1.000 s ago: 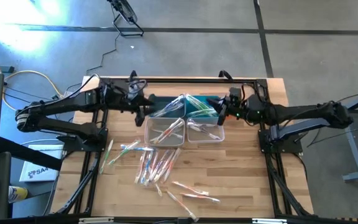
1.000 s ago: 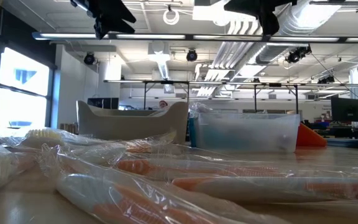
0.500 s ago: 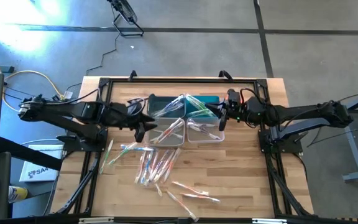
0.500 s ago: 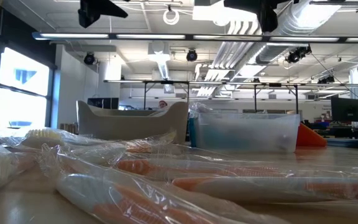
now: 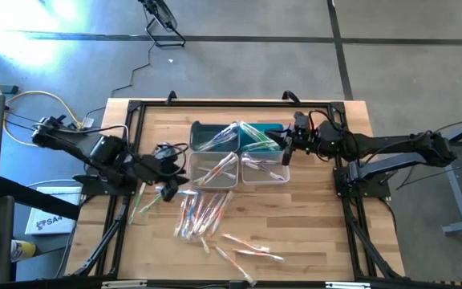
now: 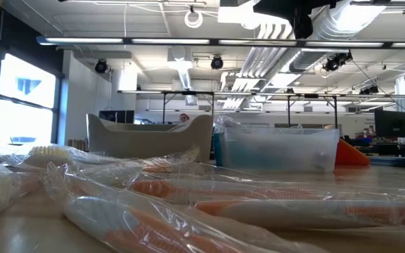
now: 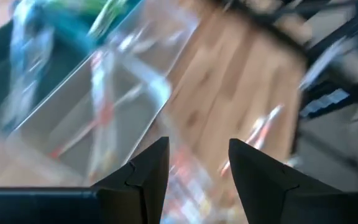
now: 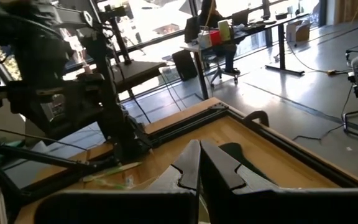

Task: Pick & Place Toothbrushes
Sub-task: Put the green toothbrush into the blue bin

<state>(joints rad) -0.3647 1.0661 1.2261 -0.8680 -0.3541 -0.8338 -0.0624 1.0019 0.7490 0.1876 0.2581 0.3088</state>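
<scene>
On the wooden slatted table (image 5: pixel 311 225), framed by a black metal rail, the toothbrushes (image 5: pixel 200 213) lie in a loose fan near the middle: thin sticks in crinkled clear wrappers, with pinkish, blue and whitish handles. A few more lie apart toward the near edge, and one green-handled piece (image 5: pixel 140 199) sits at the left rail. Further toothbrushes stand tilted in the two clear plastic bins (image 5: pixel 212 168), which are rectangular with rounded corners and sit side by side, touching. Behind them stand two teal bins (image 5: pixel 207 132), also holding wrapped brushes. From table height the wrappers (image 6: pixel 188 204) read as glossy, wrinkled film over orange-pink handles, with a clear bin (image 6: pixel 276 147) beyond.

Left gripper (image 5: pixel 167 190) hovers over the table's left part, just beside the spread pile and left of the clear bins; its two dark, wedge-shaped fingers (image 7: pixel 148 174) stand spread with nothing between them. The wrist view past them is blurred.

Right gripper (image 5: pixel 286 151) hangs over the right-hand bins, its fingers (image 8: pixel 191 165) pressed together and holding nothing.
</scene>
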